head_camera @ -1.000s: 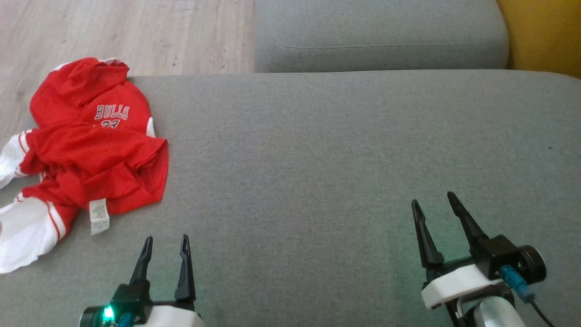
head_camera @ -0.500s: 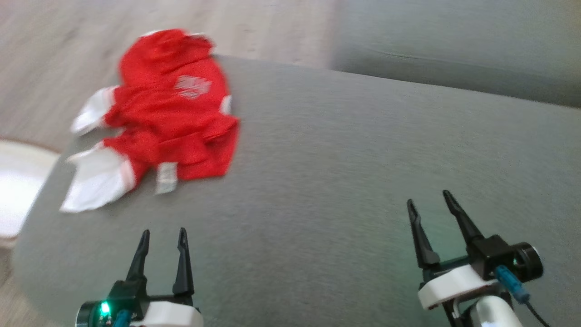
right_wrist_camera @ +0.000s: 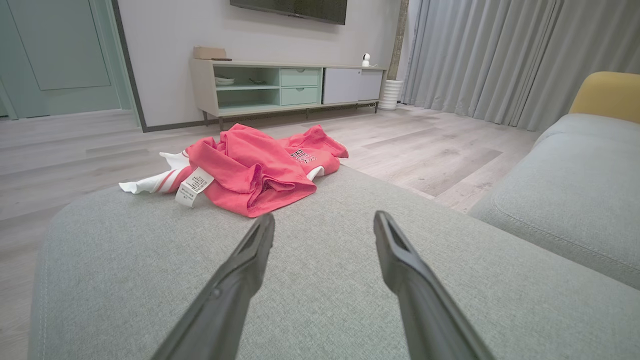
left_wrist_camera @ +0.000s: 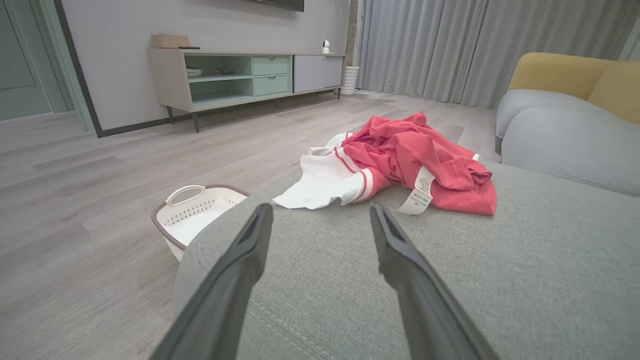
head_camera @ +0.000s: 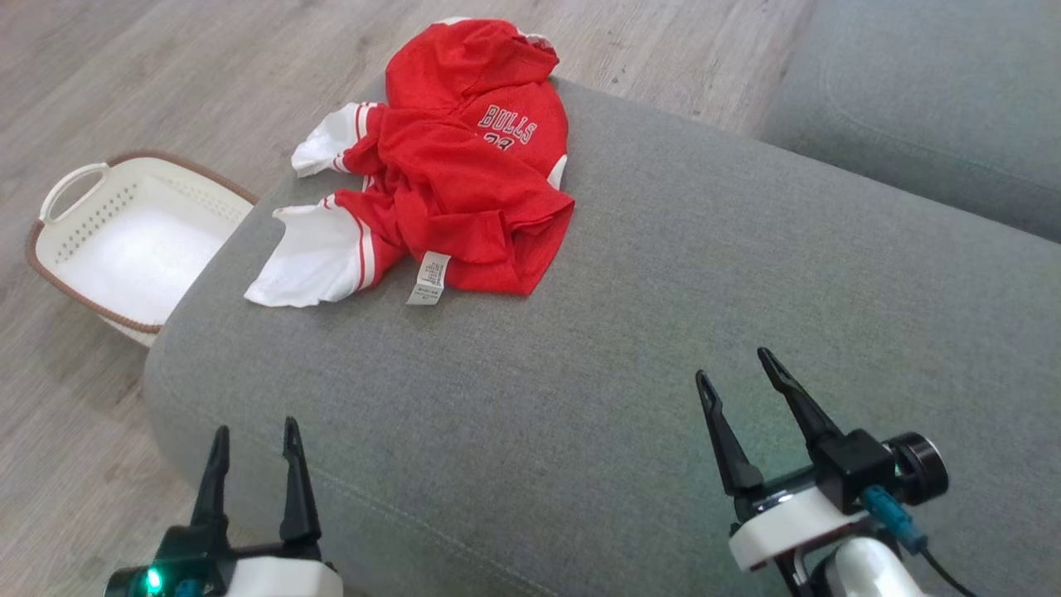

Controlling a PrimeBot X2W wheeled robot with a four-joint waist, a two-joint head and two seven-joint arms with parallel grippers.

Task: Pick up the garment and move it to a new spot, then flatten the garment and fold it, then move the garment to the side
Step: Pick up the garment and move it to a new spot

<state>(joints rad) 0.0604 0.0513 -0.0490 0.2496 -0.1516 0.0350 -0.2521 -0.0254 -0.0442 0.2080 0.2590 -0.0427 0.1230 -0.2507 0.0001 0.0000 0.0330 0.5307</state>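
Observation:
A crumpled red and white garment lettered BULLS lies at the far left end of the grey sofa seat, its white label turned out. It also appears ahead in the left wrist view and the right wrist view. My left gripper is open at the seat's near left corner, well short of the garment. My right gripper is open over the seat's near right, with nothing between its fingers.
A white perforated basket with a brown rim stands on the wooden floor left of the sofa, also in the left wrist view. A second grey cushion lies at the far right. A low cabinet stands against the far wall.
The head camera has turned left, so the garment now sits near the top centre and the basket has come into view. Both grippers stay open and low in the picture.

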